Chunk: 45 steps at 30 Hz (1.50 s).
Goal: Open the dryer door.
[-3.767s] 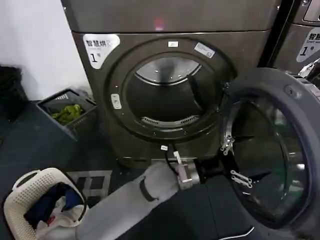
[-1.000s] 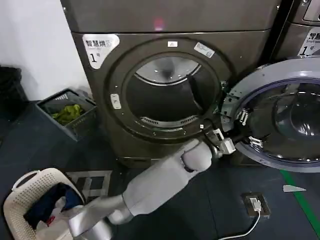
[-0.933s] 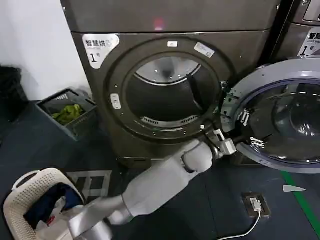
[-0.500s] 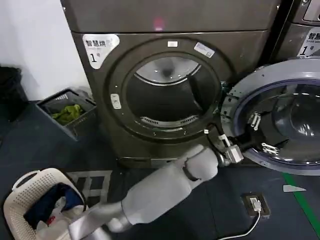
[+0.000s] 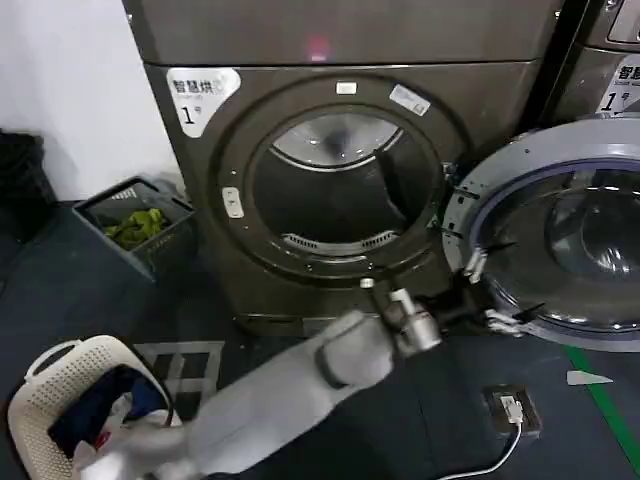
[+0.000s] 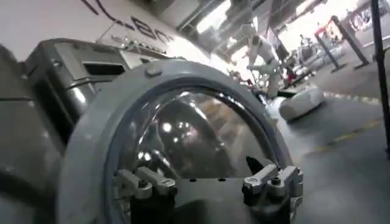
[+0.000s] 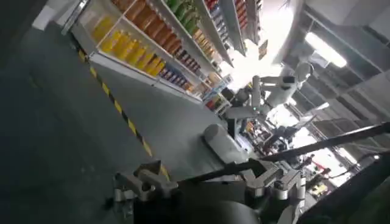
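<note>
The dryer [image 5: 330, 40] is a brown-grey front-loader with a white "1" label, and its round drum opening [image 5: 335, 190] is uncovered. The dryer door [image 5: 520, 150] is swung wide to the right, its pale grey inner face and domed glass turned toward me. My left gripper [image 5: 490, 294] is open just off the door's lower left rim, with nothing between its fingers. In the left wrist view the door [image 6: 91, 140] looms close ahead of the open left gripper [image 6: 210, 182]. My right gripper [image 7: 207, 182] is open, facing a shop aisle.
A grey crate [image 5: 135, 220] with green cloth stands left of the dryer. A white laundry basket [image 5: 45, 385] with clothes sits at the lower left. A plug and socket [image 5: 510, 408] lie on the floor under the door. The neighbouring machine [image 5: 610, 70] is behind the door.
The door went from half open to swung wide against the neighbouring machine. Over the last second my left gripper drew back and down from the door's rim, and the forearm dropped lower.
</note>
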{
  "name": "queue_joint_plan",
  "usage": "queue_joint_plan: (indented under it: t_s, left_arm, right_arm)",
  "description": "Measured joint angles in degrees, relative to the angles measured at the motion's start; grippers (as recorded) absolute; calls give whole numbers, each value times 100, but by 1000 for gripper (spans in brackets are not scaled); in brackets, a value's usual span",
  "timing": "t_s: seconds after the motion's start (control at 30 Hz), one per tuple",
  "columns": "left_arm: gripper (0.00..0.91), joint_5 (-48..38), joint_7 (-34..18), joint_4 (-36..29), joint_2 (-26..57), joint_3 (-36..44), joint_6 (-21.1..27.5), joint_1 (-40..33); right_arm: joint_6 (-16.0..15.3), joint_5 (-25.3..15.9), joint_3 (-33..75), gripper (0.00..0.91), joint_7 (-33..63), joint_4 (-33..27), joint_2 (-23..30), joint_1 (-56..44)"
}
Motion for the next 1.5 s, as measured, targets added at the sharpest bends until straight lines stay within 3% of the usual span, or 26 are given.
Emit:
queue_joint_plan:
  t_s: [0.47,0.83,1.0,1.13,1.5]
  left_arm:
    - [907,-273,141,-1594,2078,-387,135,824]
    - [907,-281,186,-2651,3679,-1873,559,2724]
    - [907,-422,154,-2935,4027,-2796,965,3686]
    - [907,-675,12,-3096,4223,-3388,1561,4222]
    - [907,-1404,-628,-2907,4687,-4246,2462,5138]
  right_arm:
    - [-23,32,37,907,-50,-90,-118,22]
    - [-135,44,25,907,-84,-99,-185,87]
    - [-147,100,7,907,-165,-94,-196,105]
    - [-250,178,6,907,-296,-19,-168,137]
    - [-271,177,8,907,-409,44,-208,173]
